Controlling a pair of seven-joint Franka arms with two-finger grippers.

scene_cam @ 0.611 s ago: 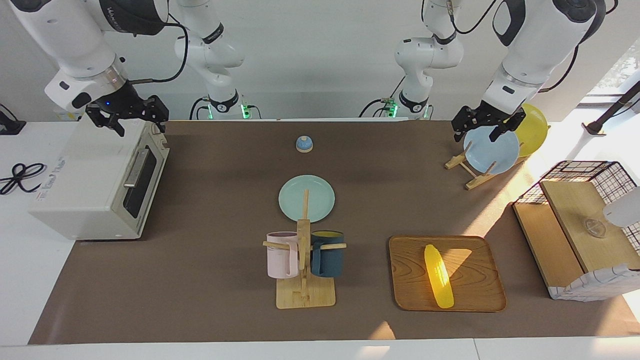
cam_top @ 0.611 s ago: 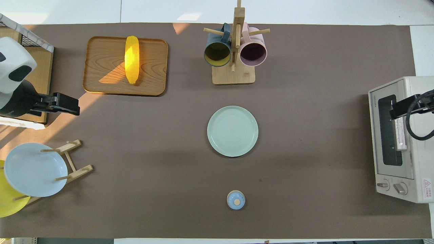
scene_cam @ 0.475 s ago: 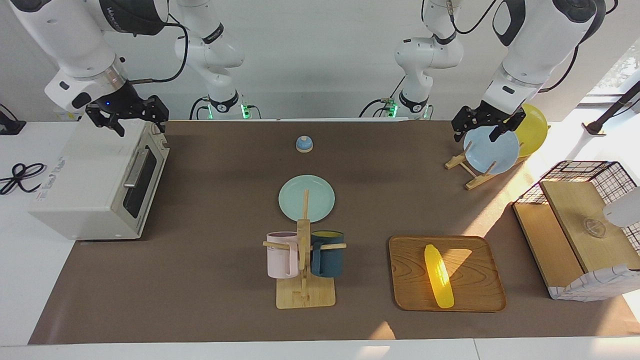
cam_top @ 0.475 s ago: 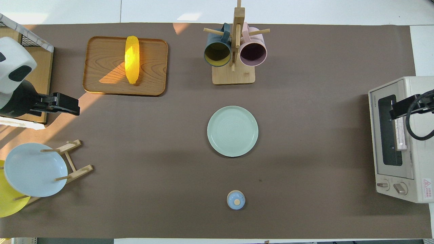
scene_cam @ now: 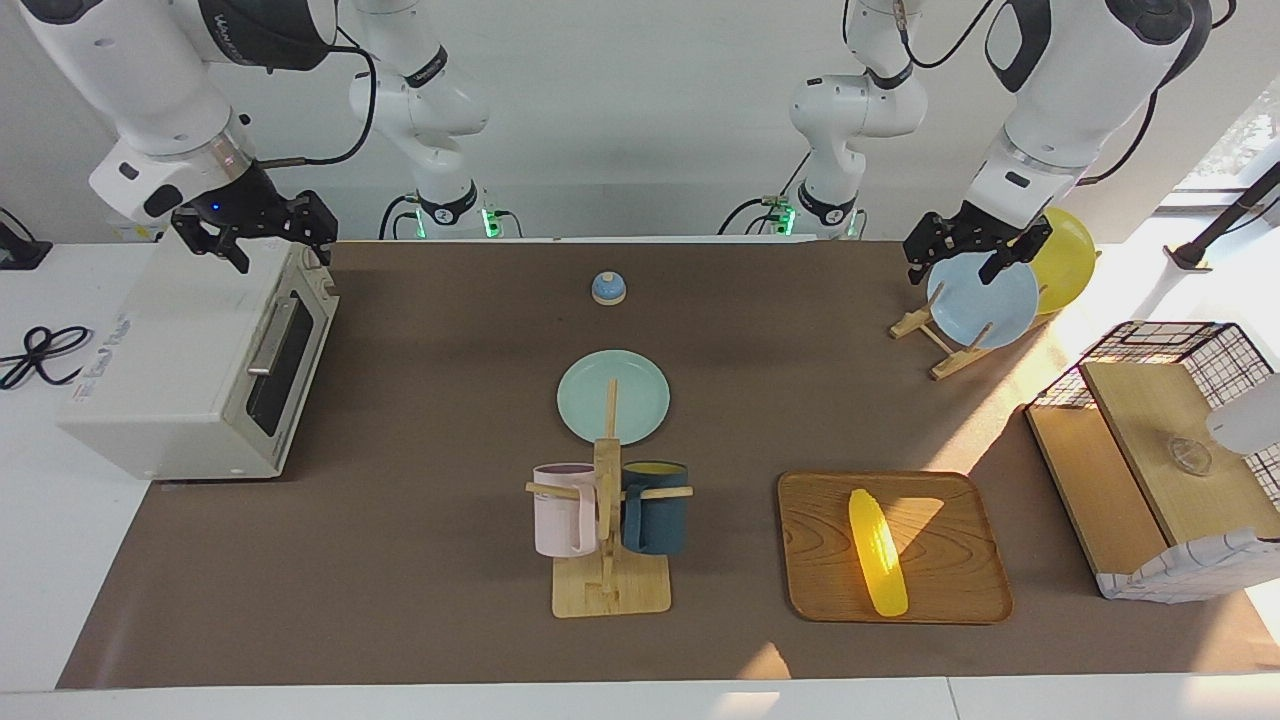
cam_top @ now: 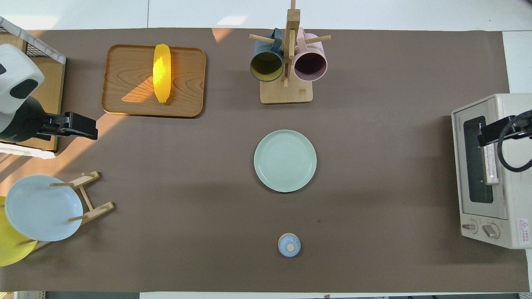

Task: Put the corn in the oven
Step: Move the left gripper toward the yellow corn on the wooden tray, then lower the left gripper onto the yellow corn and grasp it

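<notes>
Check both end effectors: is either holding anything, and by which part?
Nothing is held. The corn lies untouched on the wooden tray. The left end effector hangs over the plate rack; the right end effector is over the oven.

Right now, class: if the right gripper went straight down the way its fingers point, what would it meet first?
Most likely the oven: the right gripper hangs over its top by the door edge, though depth is unclear.

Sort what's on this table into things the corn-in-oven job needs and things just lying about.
Needed:
corn, lying on the wooden tray
oven, door shut

Lying about:
green plate
mug rack with two mugs
plate rack
small blue bell
wire basket box
</notes>
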